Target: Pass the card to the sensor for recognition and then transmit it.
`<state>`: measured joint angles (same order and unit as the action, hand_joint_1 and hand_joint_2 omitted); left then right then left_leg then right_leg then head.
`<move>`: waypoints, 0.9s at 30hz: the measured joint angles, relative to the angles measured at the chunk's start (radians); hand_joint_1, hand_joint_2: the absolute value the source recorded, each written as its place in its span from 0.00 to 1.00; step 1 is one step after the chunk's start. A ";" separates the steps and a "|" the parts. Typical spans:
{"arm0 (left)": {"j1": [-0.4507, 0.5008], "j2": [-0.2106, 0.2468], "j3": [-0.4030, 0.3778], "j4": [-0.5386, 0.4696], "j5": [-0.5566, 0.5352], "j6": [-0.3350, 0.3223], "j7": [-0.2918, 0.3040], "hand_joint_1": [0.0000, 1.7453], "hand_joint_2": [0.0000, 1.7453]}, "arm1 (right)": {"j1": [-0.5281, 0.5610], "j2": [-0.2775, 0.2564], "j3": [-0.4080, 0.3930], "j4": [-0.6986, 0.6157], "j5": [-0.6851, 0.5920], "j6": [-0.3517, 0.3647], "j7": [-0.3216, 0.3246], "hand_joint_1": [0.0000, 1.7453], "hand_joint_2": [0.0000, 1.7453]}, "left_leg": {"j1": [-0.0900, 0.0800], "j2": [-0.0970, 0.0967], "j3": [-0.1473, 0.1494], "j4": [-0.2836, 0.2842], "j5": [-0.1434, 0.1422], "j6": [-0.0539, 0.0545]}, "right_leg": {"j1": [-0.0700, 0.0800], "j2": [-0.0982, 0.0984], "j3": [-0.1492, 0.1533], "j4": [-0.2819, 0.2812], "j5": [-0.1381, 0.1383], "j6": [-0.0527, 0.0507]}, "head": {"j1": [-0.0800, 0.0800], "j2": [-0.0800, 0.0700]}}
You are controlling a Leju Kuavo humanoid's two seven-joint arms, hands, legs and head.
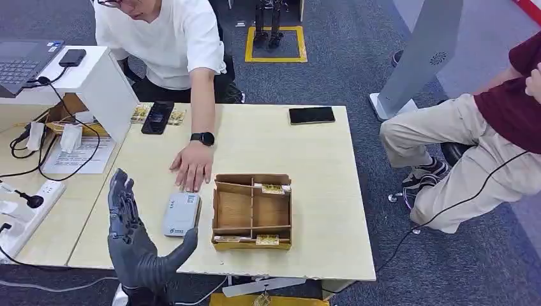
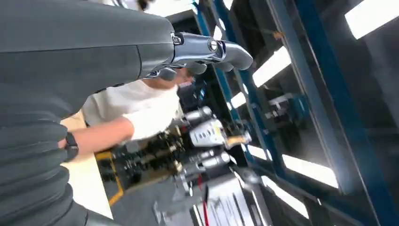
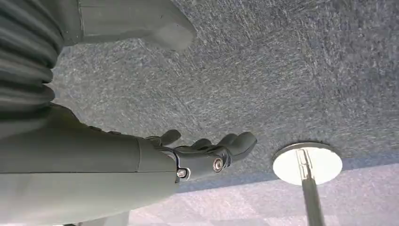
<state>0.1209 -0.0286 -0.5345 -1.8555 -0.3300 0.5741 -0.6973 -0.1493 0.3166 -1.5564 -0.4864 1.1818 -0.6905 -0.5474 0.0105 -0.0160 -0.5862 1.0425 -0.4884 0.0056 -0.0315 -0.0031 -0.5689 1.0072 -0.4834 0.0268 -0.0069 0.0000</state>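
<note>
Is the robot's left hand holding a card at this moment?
No, in the head view the dark grey left hand is raised with its fingers spread and nothing in it, beside the small grey card sensor on the light wooden table.

Even indoor light, head view sharp.
Left wrist view motion-blurred, ceiling light strips (image 2: 270, 66) blown out; right wrist view soft, carpet (image 3: 291, 70) evenly lit, shadows faint.

Two people (image 1: 172, 44) were at one table (image 1: 319, 166). On it lay two phones (image 1: 157, 117), one card reader (image 1: 181, 214) and one wooden box (image 1: 252, 211). One laptop (image 1: 22, 60) sat on the side desk.
</note>
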 joint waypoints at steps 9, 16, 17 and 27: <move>-0.021 0.088 -0.088 0.017 -0.235 -0.064 0.076 0.00 1.00 | 0.000 0.000 0.000 0.003 0.009 0.000 -0.011 0.00 1.00 | 0.000 0.000 0.000 0.000 0.000 0.000 | 0.000 0.000 0.000 0.000 0.000 0.000 | 0.000 0.000; -0.034 0.118 -0.110 0.053 -0.455 -0.017 0.163 0.00 1.00 | 0.000 -0.003 0.000 0.010 0.023 0.000 -0.011 0.00 1.00 | 0.000 0.000 0.000 0.000 0.000 0.000 | 0.000 0.000 0.000 0.000 0.000 0.000 | 0.000 0.000; -0.040 0.122 -0.114 0.060 -0.494 -0.010 0.185 0.00 1.00 | 0.000 -0.005 0.000 0.011 0.026 0.000 -0.011 0.00 1.00 | 0.000 0.000 0.000 0.000 0.000 0.000 | 0.000 0.000 0.000 0.000 0.000 0.000 | 0.000 0.000; -0.066 0.149 -0.140 0.116 -0.576 0.002 0.231 0.00 1.00 | 0.000 -0.013 0.000 0.022 0.032 0.000 -0.010 0.00 1.00 | 0.000 0.000 0.000 0.000 0.000 0.000 | 0.000 0.001 0.000 0.000 0.000 0.000 | 0.000 0.000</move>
<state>0.0545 0.1209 -0.6748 -1.7396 -0.9064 0.5764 -0.4662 -0.1495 0.3041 -1.5564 -0.4643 1.2142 -0.6905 -0.5577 0.0105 -0.0158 -0.5864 1.0425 -0.4885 0.0056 -0.0315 -0.0025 -0.5692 1.0072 -0.4836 0.0267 -0.0069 0.0004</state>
